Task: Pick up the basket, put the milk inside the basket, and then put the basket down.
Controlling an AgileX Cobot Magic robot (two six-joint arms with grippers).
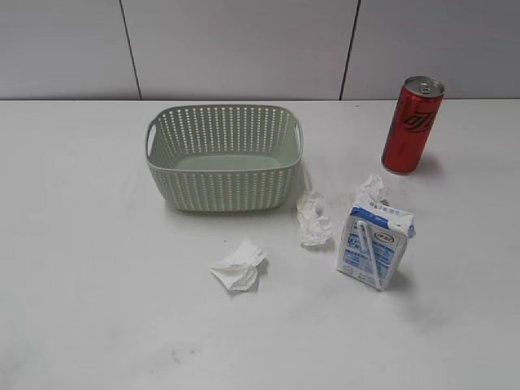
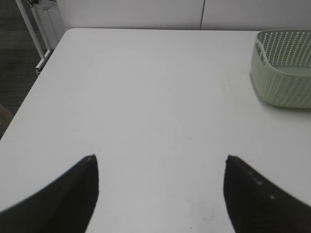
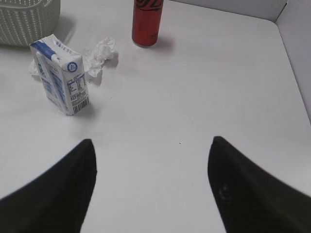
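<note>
The basket (image 1: 224,158) sat empty on the white table (image 1: 97,268) at about twelve o'clock in the exterior view, with neither arm in sight. The milk (image 1: 374,244) stood upright at four o'clock from it, well apart. A red can (image 1: 412,125) stood at three o'clock of the basket, and crumpled tissues (image 1: 239,266) lay between basket and carton. Grey wall panels closed the back.

In the left wrist view, the left gripper (image 2: 160,170) hung with its jaws spread wide over bare table; the basket showed at two o'clock, still some way off.

In the right wrist view, the right gripper (image 3: 151,160) was likewise released and holding nothing, with the milk at eleven o'clock, the can near twelve, and a low wall edging the table at right.

Nothing looked begun: the first step, lifting the basket, seemed still ahead. That probably called for the left arm to travel to the near handle cut-out and close on the rim.
</note>
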